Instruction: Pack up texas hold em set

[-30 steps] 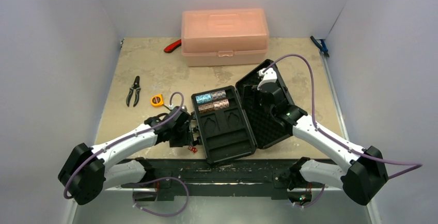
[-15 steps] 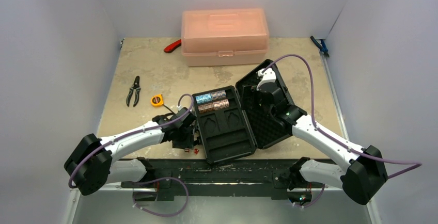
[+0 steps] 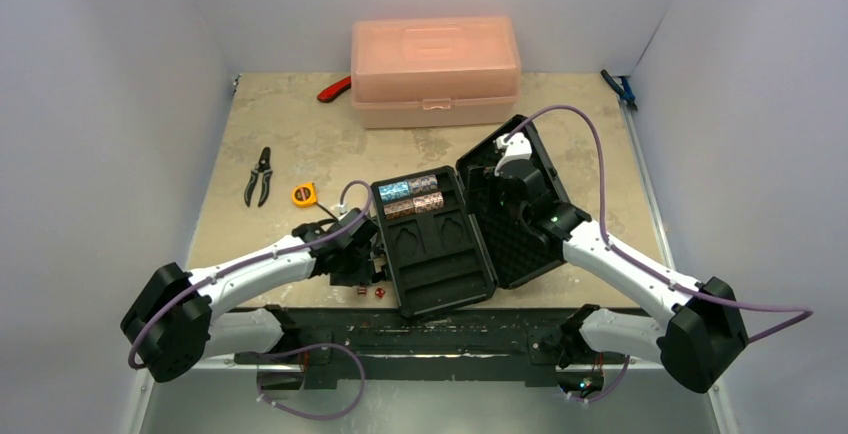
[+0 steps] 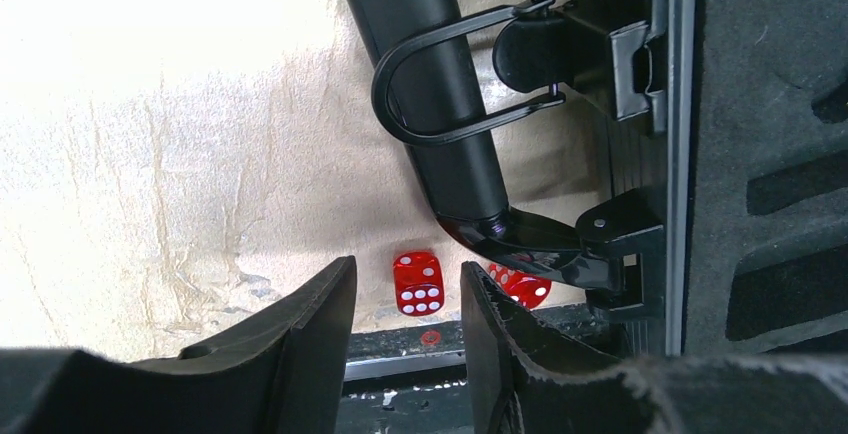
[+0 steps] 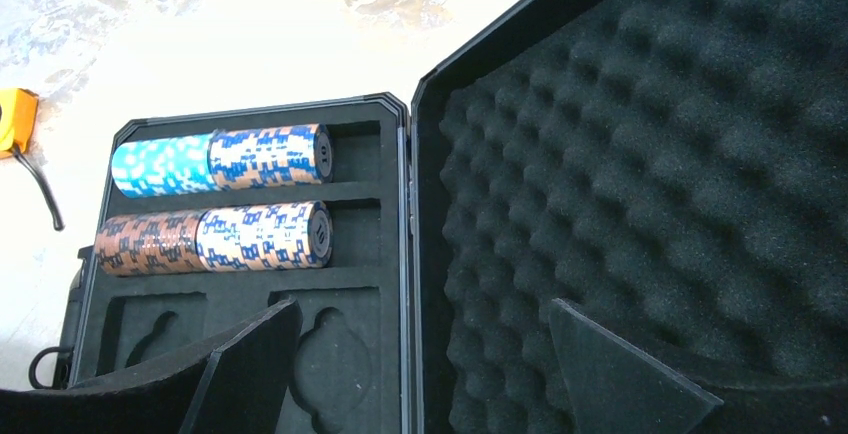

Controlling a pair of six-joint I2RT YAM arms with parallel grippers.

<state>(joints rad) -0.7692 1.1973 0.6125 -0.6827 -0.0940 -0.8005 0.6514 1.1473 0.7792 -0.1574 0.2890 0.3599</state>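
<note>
The black foam-lined briefcase lies open, its lid flat to the right. Blue, grey and reddish-brown chip stacks lie in its top slots. Two red dice sit on the table by the front edge, left of the case. In the left wrist view one die lies between my open left gripper's fingertips, untouched. The other die is partly under the case handle. My right gripper is open and empty above the hinge.
A translucent pink box stands at the back. A yellow tape measure and pliers lie left of the case. A red-handled tool and a blue tool lie at the back. The table's front edge is just beyond the dice.
My left gripper has shifted slightly right and forward, toward the dice by the case handle. The right arm has barely moved.
</note>
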